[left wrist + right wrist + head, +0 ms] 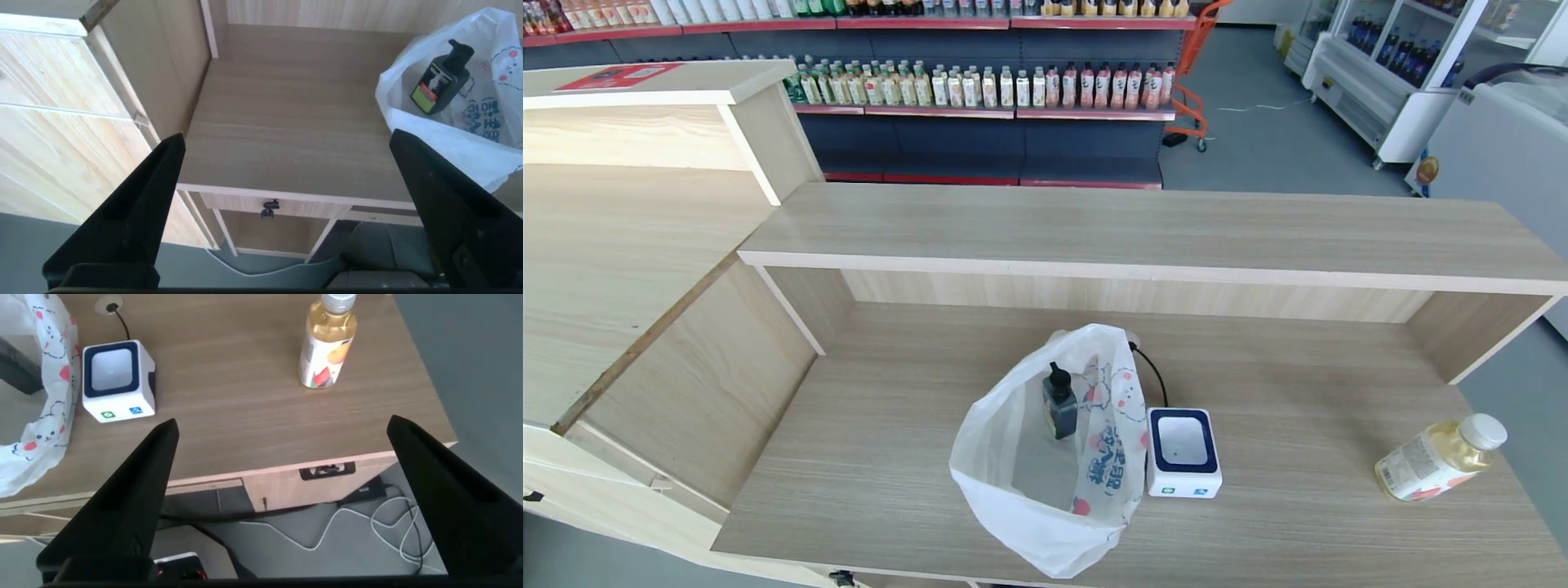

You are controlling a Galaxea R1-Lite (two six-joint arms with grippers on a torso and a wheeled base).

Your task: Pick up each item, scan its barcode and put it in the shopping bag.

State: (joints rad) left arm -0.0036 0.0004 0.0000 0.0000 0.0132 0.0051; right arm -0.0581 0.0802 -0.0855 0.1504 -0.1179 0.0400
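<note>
**A:** Where do the claws stand?

**B:** The right gripper (282, 420) hangs off the near edge of the counter (1298, 384), fingers spread wide with nothing between them. The left gripper (286, 137) is the same, spread and empty, off the front left corner.

**A:** And the thing to fetch?

**B:** A yellow bottle (1439, 457) with a white cap sits near the counter's right front corner, well apart from everything else. It looks to be standing, though I can't be sure. I take it as the next item, and the right arm as the one for it.

**A:** How do we do that well?

**B:** Close on the body below the cap, square across, and come in slowly. It sits close to the edge, so a nudge could send it off. Leave the label uncovered, since the barcode has to face the window of the scanner (1183, 452). Which side carries the code I can't tell. Then lower it through the mouth of the shopping bag (1045, 498), which gapes upward right beside the scanner on its left. Set it next to the dark pump bottle (1058, 404) inside, not on top of it.

**A:** Count?

**B:** Two grippers, both empty. One bag, with one pump bottle in it. One yellow bottle outside. One scanner, with one black cable (1152, 371) running back from it past the bag. By my reckoning, one item is done and one is left.
</note>
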